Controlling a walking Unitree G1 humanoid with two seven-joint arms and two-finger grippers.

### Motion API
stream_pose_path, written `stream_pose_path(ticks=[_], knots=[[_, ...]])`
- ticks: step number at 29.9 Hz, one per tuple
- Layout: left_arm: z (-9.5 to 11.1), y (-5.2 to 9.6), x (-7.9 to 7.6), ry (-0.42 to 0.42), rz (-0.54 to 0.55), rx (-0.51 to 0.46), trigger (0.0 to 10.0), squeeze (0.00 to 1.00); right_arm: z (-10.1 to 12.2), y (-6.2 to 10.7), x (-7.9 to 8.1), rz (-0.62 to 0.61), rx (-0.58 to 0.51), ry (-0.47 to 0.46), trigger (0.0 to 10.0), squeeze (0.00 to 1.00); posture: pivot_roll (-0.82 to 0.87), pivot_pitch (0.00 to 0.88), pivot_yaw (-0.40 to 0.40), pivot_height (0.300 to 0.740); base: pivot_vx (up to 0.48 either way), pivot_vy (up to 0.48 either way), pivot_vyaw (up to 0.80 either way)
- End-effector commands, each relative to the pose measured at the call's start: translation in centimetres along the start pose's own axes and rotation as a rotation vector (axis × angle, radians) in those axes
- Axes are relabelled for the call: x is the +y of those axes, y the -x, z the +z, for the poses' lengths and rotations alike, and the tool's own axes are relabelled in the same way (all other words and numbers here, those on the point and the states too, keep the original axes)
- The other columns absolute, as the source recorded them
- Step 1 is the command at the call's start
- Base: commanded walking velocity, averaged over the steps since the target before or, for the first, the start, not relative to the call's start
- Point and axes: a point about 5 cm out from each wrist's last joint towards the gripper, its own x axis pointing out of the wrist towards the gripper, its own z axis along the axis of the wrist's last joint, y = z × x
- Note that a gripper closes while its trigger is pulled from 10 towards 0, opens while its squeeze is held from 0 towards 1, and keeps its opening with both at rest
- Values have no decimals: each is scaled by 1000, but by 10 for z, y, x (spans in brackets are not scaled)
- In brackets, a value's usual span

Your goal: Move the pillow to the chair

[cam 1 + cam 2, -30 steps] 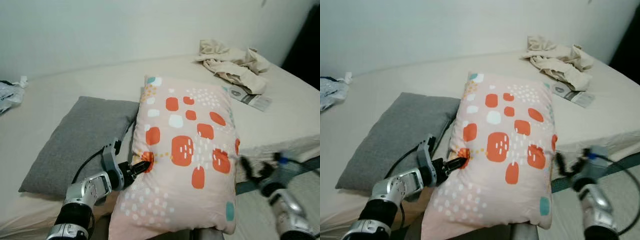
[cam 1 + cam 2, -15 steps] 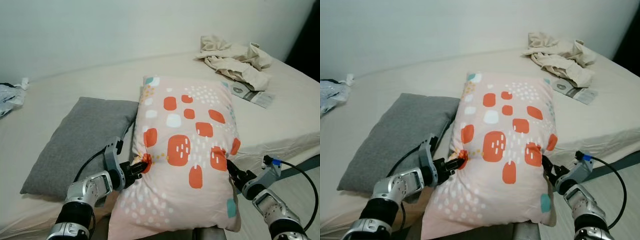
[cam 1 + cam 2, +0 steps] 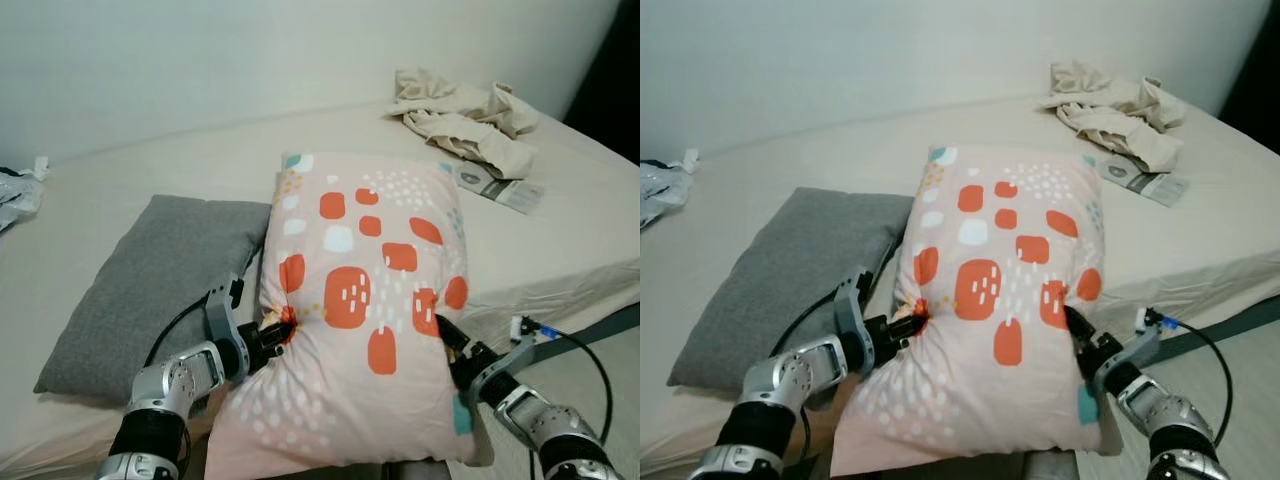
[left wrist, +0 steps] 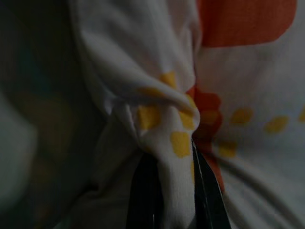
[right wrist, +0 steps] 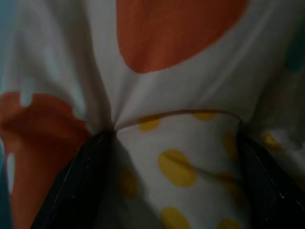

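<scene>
Both grippers are on the patterned pillow (image 3: 365, 300), which lies on the bed (image 3: 150, 170) partly over the grey pillow (image 3: 150, 275). Left gripper (image 3: 280, 327) has its fingers pressed together on a bunched fold of cover at the pillow's left edge; left wrist view confirms fabric pinched between them. Right gripper (image 3: 445, 340) is pushed into the right edge, fingers spread wide with a fold of cover between them, so not clamped yet by my read. Crumpled beige cloth (image 3: 465, 120) and a booklet (image 3: 495, 185) sit close together near the far corner. Progress: grasp half done, pillow not lifted off the bed, carry and placement on the chair all remain
</scene>
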Motion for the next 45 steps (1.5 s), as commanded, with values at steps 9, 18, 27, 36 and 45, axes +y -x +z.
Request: stream_pose_path(ticks=[9, 18, 27, 36, 45], knots=[[-11, -8, -12, 23, -34, 36, 0, 0, -43, -21, 0, -51, 172, 31, 10000, 0, -19, 126, 23, 541, 0, 0, 0], [-17, -6, -17, 14, -59, 51, 0, 0, -27, -35, 28, 136, 140, 49, 0, 0, -25, 105, 22, 541, 0, 0, 0], [-6, -1, -19, 22, -60, -23, 0, 0, 0, -54, 59, 170, 36, 286, 0, 0, -27, 57, -6, 541, 0, 0, 0], [2, 8, -18, -12, -4, -75, 0, 0, 2, -67, 71, 152, 9, 351, 0, 0, -16, 31, -21, 541, 0, 0, 0], [52, 13, -17, -283, 189, -319, 0, 0, 10, -89, 101, 24, 2, 818, 0, 0, -23, 15, -41, 541, 0, 0, 0]])
